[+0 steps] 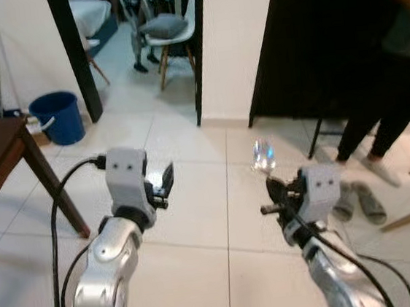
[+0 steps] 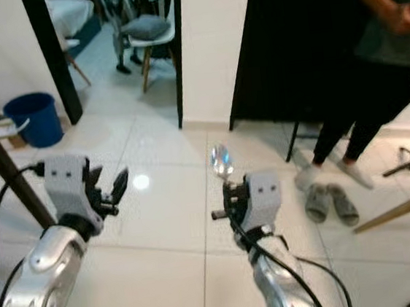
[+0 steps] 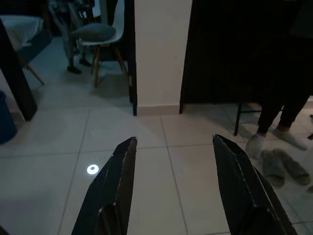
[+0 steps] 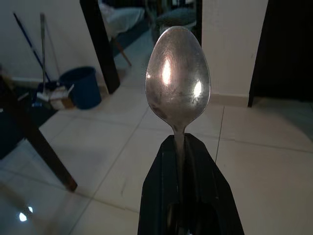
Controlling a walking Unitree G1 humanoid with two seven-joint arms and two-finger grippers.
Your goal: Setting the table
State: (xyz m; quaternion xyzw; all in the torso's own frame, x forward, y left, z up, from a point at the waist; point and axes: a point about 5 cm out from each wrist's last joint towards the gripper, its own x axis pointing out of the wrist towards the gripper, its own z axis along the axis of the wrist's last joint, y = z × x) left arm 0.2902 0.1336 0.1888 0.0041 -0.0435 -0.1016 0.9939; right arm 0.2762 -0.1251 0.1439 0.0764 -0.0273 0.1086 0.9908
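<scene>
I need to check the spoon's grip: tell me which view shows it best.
The right wrist view: the spoon is close and sharp, its handle clamped in the right gripper. Both eye views show only a small, blurred bowl.

The right gripper [image 4: 182, 161] pinches a spoon [image 4: 178, 81] by its handle (bowl upward), above pale floor tiles [image 4: 264, 161].
</scene>
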